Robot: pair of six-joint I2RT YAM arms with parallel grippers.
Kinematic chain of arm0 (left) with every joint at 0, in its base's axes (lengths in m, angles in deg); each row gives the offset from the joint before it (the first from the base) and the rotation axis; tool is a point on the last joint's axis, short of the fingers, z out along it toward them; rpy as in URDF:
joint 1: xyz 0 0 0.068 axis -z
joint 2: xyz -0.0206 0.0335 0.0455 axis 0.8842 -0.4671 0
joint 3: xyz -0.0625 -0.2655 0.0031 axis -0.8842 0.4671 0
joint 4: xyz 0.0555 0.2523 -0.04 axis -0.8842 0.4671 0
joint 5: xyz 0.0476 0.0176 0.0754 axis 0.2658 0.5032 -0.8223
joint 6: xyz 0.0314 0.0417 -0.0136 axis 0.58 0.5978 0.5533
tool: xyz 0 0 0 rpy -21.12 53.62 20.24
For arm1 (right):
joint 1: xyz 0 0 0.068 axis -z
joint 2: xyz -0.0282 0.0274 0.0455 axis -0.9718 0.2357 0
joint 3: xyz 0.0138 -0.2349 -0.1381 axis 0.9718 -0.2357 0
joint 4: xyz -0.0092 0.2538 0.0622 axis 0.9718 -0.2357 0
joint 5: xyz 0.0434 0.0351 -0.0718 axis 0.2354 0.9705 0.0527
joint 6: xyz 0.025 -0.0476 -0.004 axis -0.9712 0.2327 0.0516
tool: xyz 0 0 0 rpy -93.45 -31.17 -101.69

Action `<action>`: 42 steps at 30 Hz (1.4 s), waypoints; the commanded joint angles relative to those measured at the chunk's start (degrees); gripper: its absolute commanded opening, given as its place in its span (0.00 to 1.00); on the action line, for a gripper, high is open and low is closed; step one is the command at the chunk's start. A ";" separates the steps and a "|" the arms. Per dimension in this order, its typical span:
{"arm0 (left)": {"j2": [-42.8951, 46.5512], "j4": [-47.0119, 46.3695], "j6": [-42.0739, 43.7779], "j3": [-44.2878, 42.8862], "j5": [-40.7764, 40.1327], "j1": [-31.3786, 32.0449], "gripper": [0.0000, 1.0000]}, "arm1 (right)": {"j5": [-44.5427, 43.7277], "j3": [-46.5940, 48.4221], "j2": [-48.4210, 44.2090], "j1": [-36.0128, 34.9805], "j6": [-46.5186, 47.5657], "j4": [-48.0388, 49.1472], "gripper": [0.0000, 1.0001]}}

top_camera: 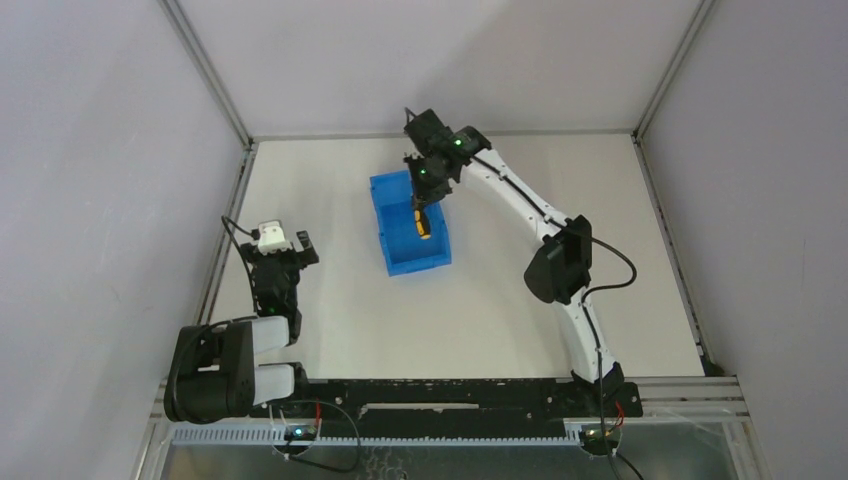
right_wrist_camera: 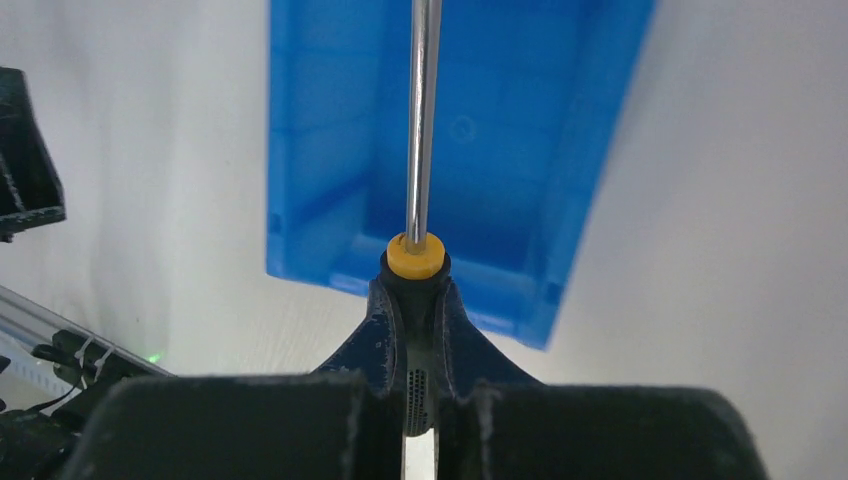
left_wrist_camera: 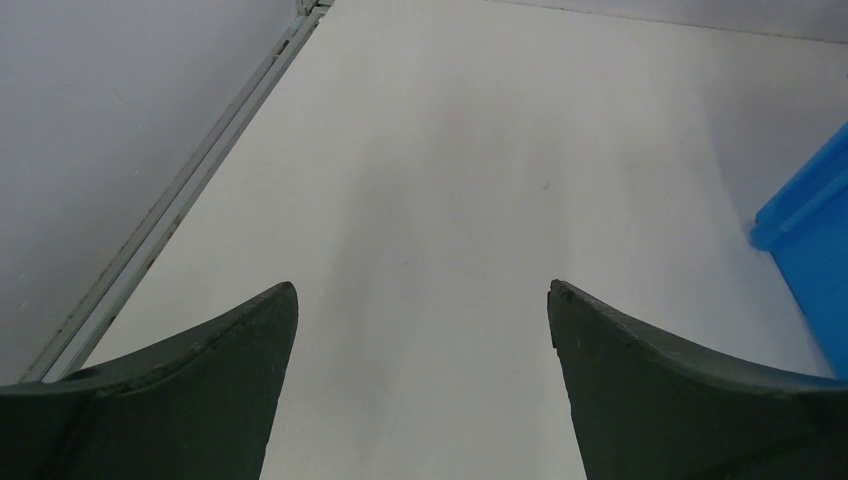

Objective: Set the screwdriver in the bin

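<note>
The right gripper (right_wrist_camera: 415,300) is closed tight on the black handle of the screwdriver (right_wrist_camera: 421,130) and holds it over the open blue bin (top_camera: 385,250), the shaft pointing toward the bin floor. The left gripper (left_wrist_camera: 422,292) is spread wide above the worktop (top_camera: 480,300), apart from the bin.

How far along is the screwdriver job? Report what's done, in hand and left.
Done: the right gripper is shut on the handle of the screwdriver, over the open blue bin. In hand: the hold, with the shaft pointing along the bin's inside. Left: release it; it does not lie in the bin yet. The left gripper is open, apart from the bin.
</note>
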 commanded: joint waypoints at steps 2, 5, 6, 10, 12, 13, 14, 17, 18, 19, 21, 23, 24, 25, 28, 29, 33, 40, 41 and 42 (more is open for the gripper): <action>0.09 -1.51 -0.30 -2.70 -0.47 -0.03 1.00 | -4.05 -3.97 0.75 -2.11 3.80 15.71 0.00; 0.09 -1.51 -0.30 -2.65 -0.52 -0.03 1.00 | -7.29 -3.35 4.85 -4.18 6.03 16.93 0.00; 0.13 -1.51 -0.30 -2.66 -0.49 -0.03 1.00 | -8.83 -3.04 5.99 -4.75 6.58 16.86 0.00; 0.13 -1.51 -0.30 -2.73 -0.44 -0.03 1.00 | -12.75 -3.66 8.65 -6.38 6.84 16.94 0.00; 0.09 -1.51 -0.30 -2.71 -0.52 -0.03 1.00 | -14.12 -5.02 8.96 -6.80 6.60 17.26 0.00; 0.10 -1.51 -0.30 -2.68 -0.50 -0.03 1.00 | -14.63 -6.02 8.79 -7.06 6.43 17.66 0.00; 0.09 -1.51 -0.30 -2.65 -0.46 -0.03 1.00 | -14.92 -7.32 8.48 -7.31 6.32 18.42 0.00; 0.09 -1.51 -0.30 -2.73 -0.50 -0.03 1.00 | -15.43 -11.19 7.70 -8.15 5.63 20.21 0.06; 0.11 -1.51 -0.28 -2.72 -0.47 -0.03 1.00 | -15.52 -11.81 7.72 -8.32 4.97 20.47 0.14; 0.10 -1.51 -0.34 -2.70 -0.44 -0.03 1.00 | -15.45 -12.35 7.68 -8.42 4.42 20.61 0.21; 0.10 -1.51 -0.30 -2.66 -0.44 -0.03 1.00 | -15.73 -12.62 7.85 -8.53 3.27 20.42 0.34; 0.09 -1.51 -0.30 -2.66 -0.49 -0.03 1.00 | -15.87 -12.56 7.60 -8.69 2.37 20.28 0.43; 0.09 -1.51 -0.30 -2.66 -0.45 -0.03 1.00 | -15.95 -12.50 6.88 -8.83 2.01 20.28 0.45; 0.10 -1.51 -0.30 -2.67 -0.51 -0.03 1.00 | -16.14 -12.48 6.17 -8.93 1.73 20.41 0.46; 0.09 -1.51 -0.30 -2.69 -0.49 -0.03 1.00 | -16.67 -11.86 3.21 -9.31 1.17 20.58 0.49; 0.09 -1.51 -0.30 -2.65 -0.45 -0.03 1.00 | -16.67 -11.66 2.01 -9.45 1.08 20.61 0.49; 0.09 -1.51 -0.30 -2.61 -0.49 -0.03 1.00 | -16.79 -11.66 -3.71 -9.99 1.47 20.99 0.51; 0.13 -1.51 -0.30 -2.72 -0.44 -0.05 1.00 | -14.37 -16.43 -15.68 -10.21 4.05 22.53 1.00; 0.10 -1.51 -0.30 -2.73 -0.45 -0.03 1.00 | -14.46 -18.17 -17.90 -10.25 4.44 23.35 1.00; 0.10 -1.51 -0.30 -2.70 -0.44 -0.03 1.00 | -14.48 -20.40 -20.01 -10.15 4.88 24.62 1.00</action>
